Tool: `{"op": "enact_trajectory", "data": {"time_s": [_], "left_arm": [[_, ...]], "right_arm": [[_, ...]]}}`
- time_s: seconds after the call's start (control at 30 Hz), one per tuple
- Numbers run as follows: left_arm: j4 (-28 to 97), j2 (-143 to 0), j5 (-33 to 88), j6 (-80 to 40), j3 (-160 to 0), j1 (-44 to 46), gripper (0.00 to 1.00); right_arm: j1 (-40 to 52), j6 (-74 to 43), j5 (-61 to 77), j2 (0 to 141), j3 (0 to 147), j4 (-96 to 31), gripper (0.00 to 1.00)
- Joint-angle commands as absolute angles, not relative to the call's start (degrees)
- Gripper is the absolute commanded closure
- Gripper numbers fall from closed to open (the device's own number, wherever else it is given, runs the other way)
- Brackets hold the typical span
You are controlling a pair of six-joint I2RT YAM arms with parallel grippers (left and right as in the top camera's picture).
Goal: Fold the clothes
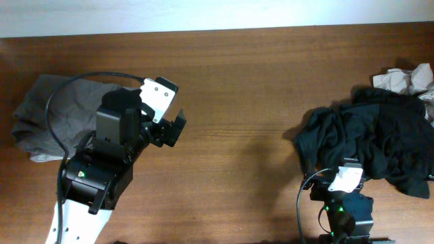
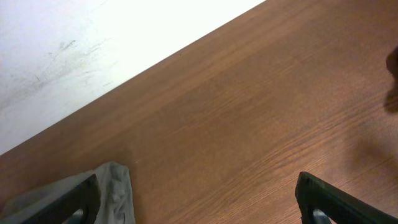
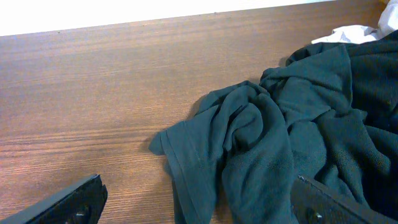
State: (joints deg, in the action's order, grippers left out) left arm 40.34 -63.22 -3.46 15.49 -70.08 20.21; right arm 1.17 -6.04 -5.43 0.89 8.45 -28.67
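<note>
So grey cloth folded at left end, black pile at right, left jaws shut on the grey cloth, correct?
No: the left jaws stand open and empty, beside the grey cloth, not on it, as the left wrist view shows. The rest holds.

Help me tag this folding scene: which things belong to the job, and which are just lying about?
Job:
grey cloth, lying folded by the left arm

Lying about:
black garments, heaped by the right arm
pale cloth, just beyond that heap

Top-down overhead; wrists held up over table (image 2: pixel 249 112).
</note>
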Motion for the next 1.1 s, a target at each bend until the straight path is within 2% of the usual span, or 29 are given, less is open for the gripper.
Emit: {"op": "enact_trajectory", "data": {"time_s": [0.0,0.6,0.83,0.93,1.07], "left_arm": [[40.2,-63.1,-3.7,16.3,-70.6,20.5,0.00],[40.2,-63.1,-3.7,16.4,-70.6,20.5,0.00],[42.6,-58.9,-8.0,16.6,-69.6,19.9,0.00],[36.9,-55.6,-7.9,16.3,-65.5,17.7,0.00],[21.5,-49.3,-6.3,16.1,-53.4,13.3,0.00]], "right_arm": [[0.7,-6.4,-4.9,0.3,7.9,-28.5,0.01],[0.7,-6.4,-4.9,0.3,7.9,-28.5,0.01],[0.7,-6.4,-4.9,0.3,7.9,-28.5,0.01],[0.7,-6.4,-4.9,0.3,7.9,-28.5,0.01],[0.7,-6.4,-4.9,0.3,7.9,-28.5,0.01]]}}
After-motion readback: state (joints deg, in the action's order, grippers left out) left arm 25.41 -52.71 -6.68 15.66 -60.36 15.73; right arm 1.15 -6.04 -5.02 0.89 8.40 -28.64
